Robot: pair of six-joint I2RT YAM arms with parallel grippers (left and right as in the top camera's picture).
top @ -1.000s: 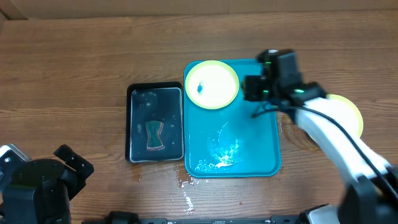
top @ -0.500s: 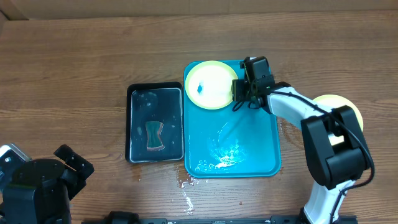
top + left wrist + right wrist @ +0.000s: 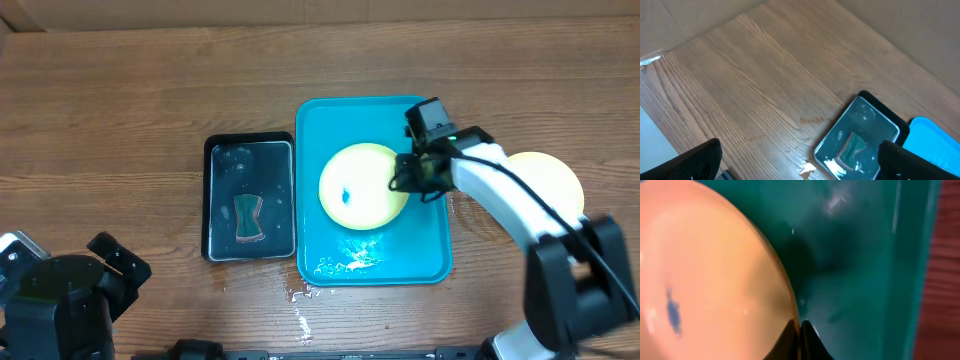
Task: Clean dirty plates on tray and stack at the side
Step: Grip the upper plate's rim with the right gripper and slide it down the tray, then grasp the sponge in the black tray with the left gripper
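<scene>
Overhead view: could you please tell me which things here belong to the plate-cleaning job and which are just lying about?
Job in hand:
- smeared plate, pinched at its rim by the right arm's fingers
- turquoise tray
- second plate, on the table beside that tray
- black tray of water
- sponge

Lying about:
- spilled water on the table

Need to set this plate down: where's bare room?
Bare table: the stretch left of the black tray, and the far strip beyond both trays. The turquoise tray's far end, beyond the gripped plate, is bare too. Crowded: right of it, the right arm overlaps the side plate.
</scene>
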